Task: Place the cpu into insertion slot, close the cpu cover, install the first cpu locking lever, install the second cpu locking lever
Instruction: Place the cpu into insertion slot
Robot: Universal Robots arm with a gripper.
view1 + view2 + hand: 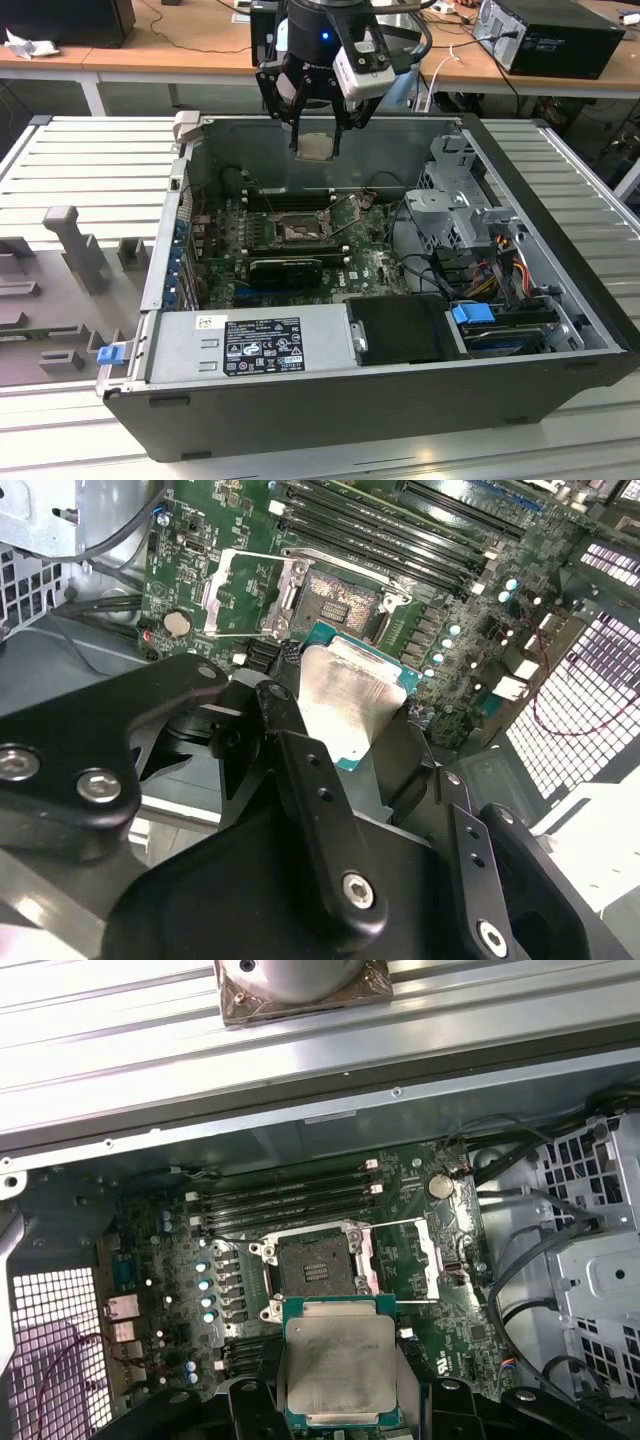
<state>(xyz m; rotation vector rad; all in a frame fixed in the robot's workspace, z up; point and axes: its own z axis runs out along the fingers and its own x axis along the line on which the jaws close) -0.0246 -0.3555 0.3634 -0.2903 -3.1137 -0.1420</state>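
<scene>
Silvery metal is seen on the cpu (338,1365), which is clamped between the jaws of the gripper (316,138) and held well above the insertion slot (310,1270), apart from it; the slot lies bare; the cpu cover (428,1260) is swung open just beside the slot, inside the computer case (560,300).

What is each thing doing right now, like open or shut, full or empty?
cpu, held up in the air, not yet in the slot.
gripper, jaws shut on the cpu.
insertion slot, empty and uncovered.
cpu cover, swung open beside the slot.
computer case, side open.
</scene>
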